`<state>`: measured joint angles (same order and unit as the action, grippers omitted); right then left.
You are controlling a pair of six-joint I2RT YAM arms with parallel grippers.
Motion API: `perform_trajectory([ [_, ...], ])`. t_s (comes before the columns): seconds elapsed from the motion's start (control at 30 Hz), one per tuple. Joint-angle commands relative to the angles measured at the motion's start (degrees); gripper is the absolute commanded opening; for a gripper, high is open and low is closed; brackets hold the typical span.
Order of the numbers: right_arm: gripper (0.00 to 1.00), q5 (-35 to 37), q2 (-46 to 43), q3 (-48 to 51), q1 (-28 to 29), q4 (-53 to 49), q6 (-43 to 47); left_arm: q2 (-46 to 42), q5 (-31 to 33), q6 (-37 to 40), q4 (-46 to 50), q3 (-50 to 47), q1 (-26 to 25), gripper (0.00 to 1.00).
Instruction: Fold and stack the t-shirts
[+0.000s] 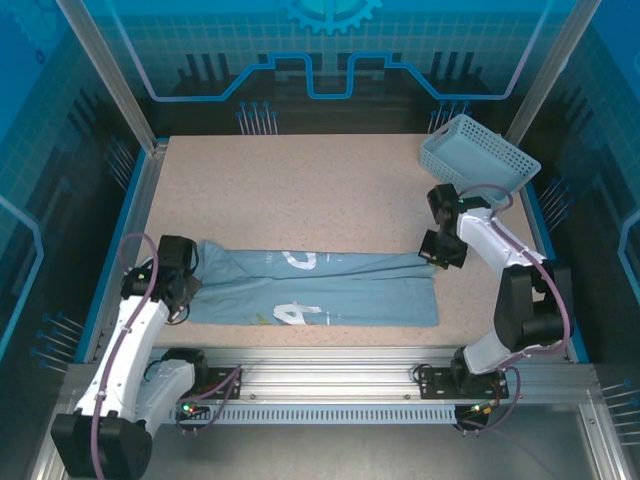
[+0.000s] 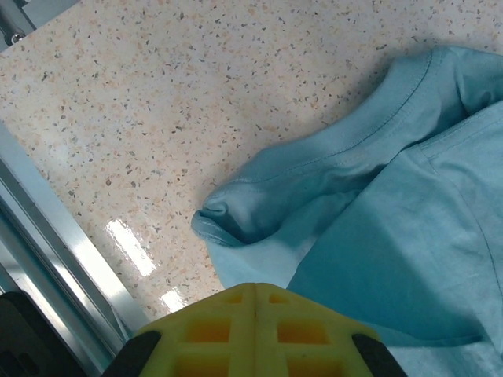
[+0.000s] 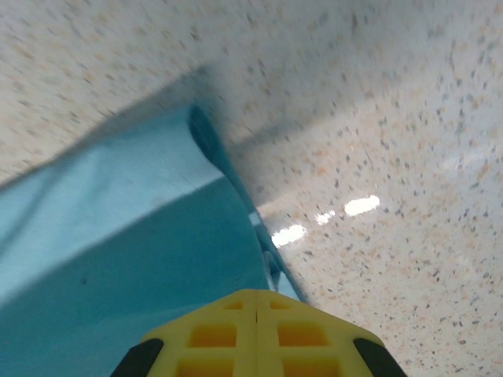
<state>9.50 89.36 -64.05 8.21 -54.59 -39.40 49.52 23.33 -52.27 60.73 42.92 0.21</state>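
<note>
The t-shirt (image 1: 330,290) is laid out as a long band across the near half of the worktop (image 1: 300,190), running from near the left edge to right of the middle, parallel to the near edge. White print (image 1: 297,312) is seen on its upper face.

The left gripper (image 1: 190,290) is set at the shirt's left end. In the left wrist view its jaws (image 2: 253,294) are seen pressed together, with the cloth (image 2: 393,259) drawn up under them and a sleeve (image 2: 314,181) bunched just ahead on the worktop.

The right gripper (image 1: 437,252) is set at the shirt's far right corner. In the right wrist view its jaws (image 3: 257,302) are likewise closed, and the shirt's edge (image 3: 118,259) is held raised off the surface, a shadow being cast beneath it.

A basket (image 1: 478,150) is placed at the far right corner, well apart from the shirt.
</note>
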Motion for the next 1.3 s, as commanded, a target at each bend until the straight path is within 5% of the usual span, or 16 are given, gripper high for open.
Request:
perform_trajectory([
  [0.0, 0.0, 1.92, 2.08, -4.77, 0.5, -1.56, 1.19, 2.7, 1.52, 2.13, -2.79, 4.35, 0.22, 0.0],
  [0.23, 0.0, 2.14, 0.08, -5.53, 0.54, -4.1, 1.13, 3.13, 3.31, 3.29, 0.27, 8.32, 0.16, 0.0],
  [0.6, 0.0, -1.43, -0.05, 8.37, 0.28, 1.59, -2.35, 0.39, -4.57, -3.81, -0.21, -5.06, 0.13, 0.0],
  [0.67, 0.09, -0.64, -0.98, 7.8, 0.29, 0.77, -2.67, 0.88, -4.03, -3.45, 0.3, -3.83, 0.14, 0.01],
  [0.77, 0.27, 2.19, -3.55, 6.46, 0.09, -1.01, -3.7, 1.49, -2.88, -1.74, 0.68, -1.0, 0.14, 0.36],
  [0.83, 0.32, 3.14, -5.21, 5.32, 0.07, -1.81, -4.18, 2.2, -2.32, -0.5, 0.49, 1.32, 0.14, 0.45],
  [0.97, 0.31, 0.35, -6.81, 4.21, 0.16, -0.47, -4.37, 5.95, -3.24, 2.02, -3.55, 5.33, 0.19, 0.43],
  [1.13, 0.19, -10.42, -1.82, 4.62, 2.66, 7.12, -4.35, 16.55, -12.55, 4.41, -17.1, 8.11, 1.59, 0.41],
  [1.27, 0.19, -14.21, 3.67, 5.05, 1.97, 11.3, -6.03, 28.17, -18.13, 6.58, -20.52, 12.88, 7.43, 0.44],
])
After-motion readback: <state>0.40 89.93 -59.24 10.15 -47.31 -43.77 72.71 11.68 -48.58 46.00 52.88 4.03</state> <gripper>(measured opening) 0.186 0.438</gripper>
